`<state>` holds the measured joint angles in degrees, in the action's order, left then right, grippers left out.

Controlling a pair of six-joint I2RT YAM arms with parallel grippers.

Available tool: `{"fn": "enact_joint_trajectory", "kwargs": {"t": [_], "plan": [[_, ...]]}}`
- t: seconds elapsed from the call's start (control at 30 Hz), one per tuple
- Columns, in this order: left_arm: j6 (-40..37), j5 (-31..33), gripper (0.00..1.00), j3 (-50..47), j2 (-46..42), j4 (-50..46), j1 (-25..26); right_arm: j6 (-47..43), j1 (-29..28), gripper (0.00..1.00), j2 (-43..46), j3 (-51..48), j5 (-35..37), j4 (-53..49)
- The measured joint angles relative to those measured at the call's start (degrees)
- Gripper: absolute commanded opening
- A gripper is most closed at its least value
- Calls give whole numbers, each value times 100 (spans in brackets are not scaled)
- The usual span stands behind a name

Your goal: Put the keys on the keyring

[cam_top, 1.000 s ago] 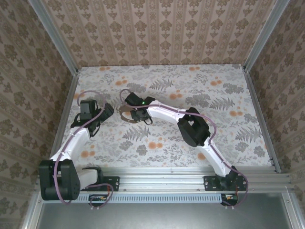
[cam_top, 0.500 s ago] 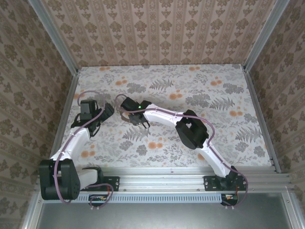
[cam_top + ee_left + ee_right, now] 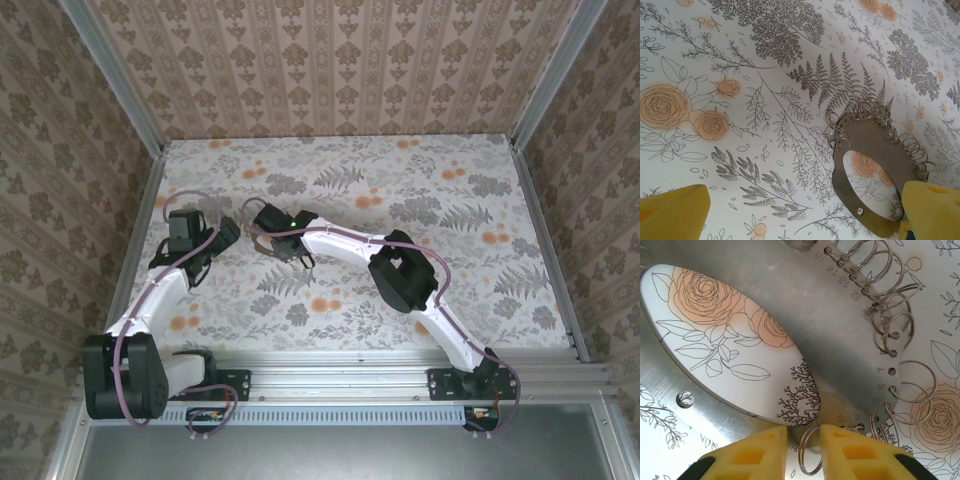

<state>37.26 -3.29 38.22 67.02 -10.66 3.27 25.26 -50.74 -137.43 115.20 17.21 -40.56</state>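
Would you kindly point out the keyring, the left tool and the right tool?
keyring (image 3: 870, 132), left wrist view, on the metal band's upper part.
left tool (image 3: 802, 210), left wrist view, midway between its yellow fingertips.
right tool (image 3: 804, 450), right wrist view, midway between its yellow fingertips.

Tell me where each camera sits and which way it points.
Top external: above and behind, looking down at the table; left arm, right arm show.
Left wrist: on the left arm, facing the keyring; open left end effector below.
Right wrist: close above the keyring; right end effector flanks one ring.
Shared: wrist views both see the keyring.
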Motion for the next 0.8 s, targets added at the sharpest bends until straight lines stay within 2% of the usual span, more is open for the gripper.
{"fn": "enact_joint_trajectory", "kwargs": {"t": [0.4, 0.5, 0.57, 0.8], "plan": [[0, -24, 100, 0, -2, 2, 0, -9, 33, 19, 2, -142, 44, 11], [0, -42, 100, 0, -2, 2, 0, -22, 33, 12, 7, -155, 44, 22], [0, -52, 100, 0, -2, 0, 0, -74, 35, 1, 11, -160, 52, 24], [-2, -103, 100, 4, -44, -44, 7, -232, 101, 0, 166, -326, 17, 118]]}}
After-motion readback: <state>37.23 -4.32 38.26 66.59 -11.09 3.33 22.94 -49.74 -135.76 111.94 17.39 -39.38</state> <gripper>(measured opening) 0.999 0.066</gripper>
